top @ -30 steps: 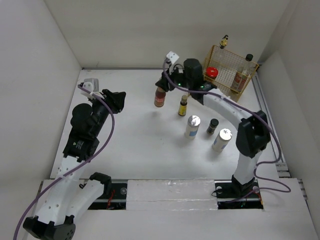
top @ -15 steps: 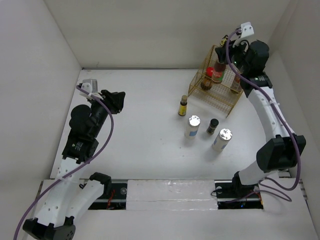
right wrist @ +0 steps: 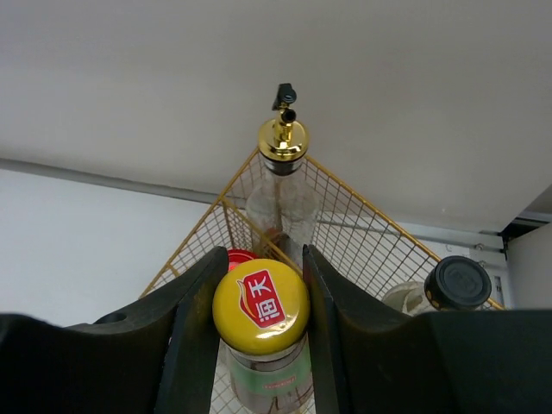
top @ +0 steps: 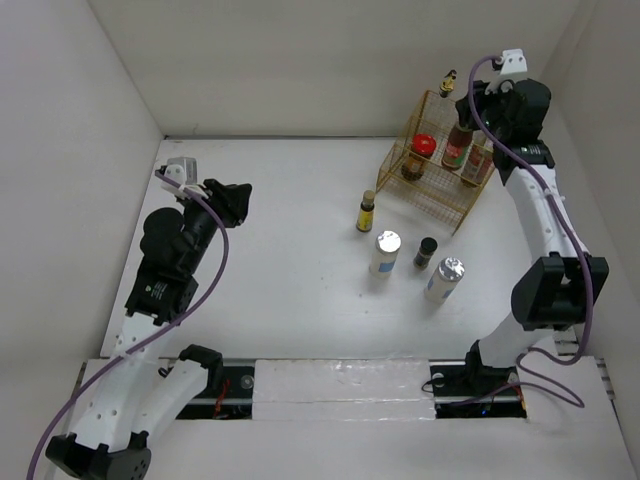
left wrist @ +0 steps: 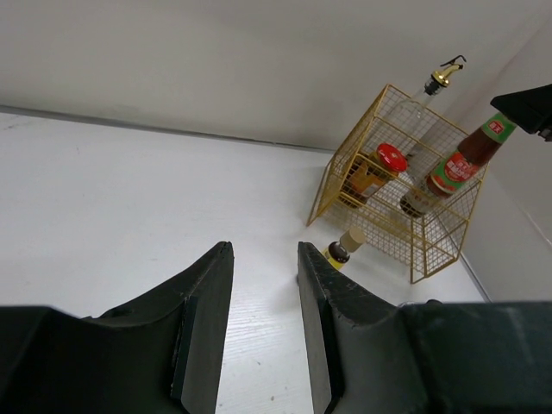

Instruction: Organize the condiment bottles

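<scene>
Two arms flank the white table [top: 280, 270]. On the left, the left gripper [left wrist: 264, 259] hangs above bare tabletop, well apart from every bottle. Its jaws stand a narrow gap apart with nothing between them.

Toward the middle, four condiment bottles stand upright on the table in front of the basket. First comes a small brown bottle with a tan cap [top: 367, 211], then a white bottle with a silver cap [top: 385, 252]. A small dark bottle with a black cap [top: 426, 251] stands just beside that one, and a second silver-capped white bottle [top: 444, 279] is nearest the right arm's base.

Farther back and to the right, the gold wire basket [top: 438, 192] sits in the corner. It holds a red-capped jar [top: 420, 158] near its left side and a clear bottle with a gold pourer [top: 449, 82] at its back corner. A black-capped bottle [right wrist: 457, 282] is at its right side, partly hidden by the arm in the overhead view.

On the right, the right gripper [right wrist: 263, 267] is raised over the basket, its jaws closed on the neck of a brown bottle with a yellow cap [top: 458, 145], just under the cap. That bottle leans a little, its red-and-green-labelled body down among the wire walls between the jar and the black-capped bottle — whether its base touches the basket floor I cannot tell.
</scene>
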Tool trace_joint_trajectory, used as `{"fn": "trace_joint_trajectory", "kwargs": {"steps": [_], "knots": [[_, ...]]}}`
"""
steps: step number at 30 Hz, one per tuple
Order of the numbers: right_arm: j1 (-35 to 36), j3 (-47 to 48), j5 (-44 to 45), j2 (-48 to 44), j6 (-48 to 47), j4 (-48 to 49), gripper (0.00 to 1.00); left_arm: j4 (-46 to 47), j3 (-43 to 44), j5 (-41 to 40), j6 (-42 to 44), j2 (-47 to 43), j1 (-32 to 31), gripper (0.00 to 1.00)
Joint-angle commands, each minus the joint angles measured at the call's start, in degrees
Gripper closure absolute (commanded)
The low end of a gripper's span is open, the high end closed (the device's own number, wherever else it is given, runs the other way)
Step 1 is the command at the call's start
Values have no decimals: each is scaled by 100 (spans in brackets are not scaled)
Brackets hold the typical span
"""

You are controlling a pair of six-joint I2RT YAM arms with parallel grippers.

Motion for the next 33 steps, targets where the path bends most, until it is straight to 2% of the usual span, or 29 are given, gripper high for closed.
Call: {"fn": "trace_joint_trajectory", "kwargs": {"steps": [1, 8, 22, 29, 32, 33], "knots": [[-63, 627, 113, 118, -35, 774, 92, 194, 200, 99, 21, -12, -8, 68], [-63, 575, 314, 513, 18, 1231, 94, 194, 200, 99, 21, -12, -8, 67], [243, -610, 790, 681, 18, 1951, 94, 194, 200, 152, 21, 50, -8, 67], [297, -1059, 851, 856, 185, 2163, 90, 194, 200, 214, 21, 102, -8, 67], [297, -1165, 790, 909, 308, 2163, 80, 247, 200, 214, 21, 102, -8, 67], [297, -1244, 790, 909, 308, 2163, 68, 247, 200, 214, 21, 102, -8, 67]]}}
